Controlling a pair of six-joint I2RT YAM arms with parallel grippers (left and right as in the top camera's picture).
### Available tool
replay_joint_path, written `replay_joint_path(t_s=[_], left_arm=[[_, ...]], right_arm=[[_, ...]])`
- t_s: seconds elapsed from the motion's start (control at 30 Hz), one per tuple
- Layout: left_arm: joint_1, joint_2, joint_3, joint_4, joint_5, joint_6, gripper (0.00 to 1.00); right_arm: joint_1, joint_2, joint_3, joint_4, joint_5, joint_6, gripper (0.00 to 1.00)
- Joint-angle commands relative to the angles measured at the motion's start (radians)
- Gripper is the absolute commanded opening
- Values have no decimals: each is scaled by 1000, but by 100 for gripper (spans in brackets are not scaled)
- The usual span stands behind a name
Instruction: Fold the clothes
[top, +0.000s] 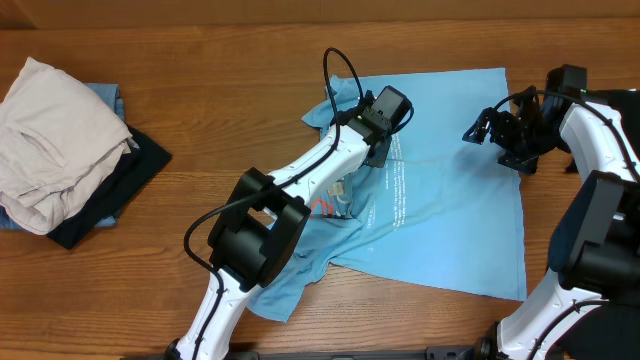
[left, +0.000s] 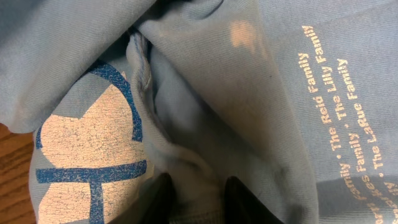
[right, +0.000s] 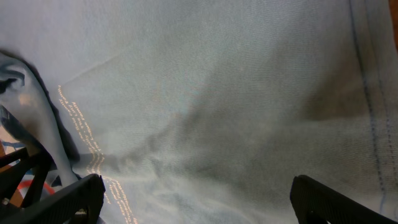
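A light sky-blue T-shirt (top: 450, 220) lies spread on the wooden table, its left side rumpled, with white lettering (top: 398, 190) and a small red-orange mark (top: 322, 207). My left gripper (top: 375, 152) is down on the shirt near its top middle. In the left wrist view its fingers (left: 198, 196) are closing around a raised ridge of the blue cloth (left: 199, 124) beside a blue-and-cream print (left: 93, 155). My right gripper (top: 480, 128) hovers over the shirt's upper right part. It is wide open (right: 199, 193), with only flat fabric (right: 236, 106) below it.
A pile of other clothes sits at the table's left edge: an off-white garment (top: 55, 140) on top, blue (top: 105, 97) and black (top: 125, 190) ones under it. Bare wood (top: 200, 60) runs between the pile and the shirt.
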Motion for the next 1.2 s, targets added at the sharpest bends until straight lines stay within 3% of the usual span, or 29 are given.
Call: replay_joint_path(t_s=[0.0,0.17,0.43,0.6,0.8,1.17], left_arm=[[-7,18,21,0,-11,20,28],[-7,14,42,-14,-11,20,5],[-5,-19,149,-120,-18,30,5],[10,-22,237,-261,-29,162,4],[100,-23,379,-446,-40,203,4],[315,-23,411,-515,-41,360,4]], right_arm=[[2,-24,18,3,-9,3,100],[2,-24,18,3,-9,3,100],[2,-24,18,3,-9,3,100],[2,-24,18,3,-9,3,100],[2,-24,18,3,-9,3,100],[2,-24,18,3,-9,3,100]])
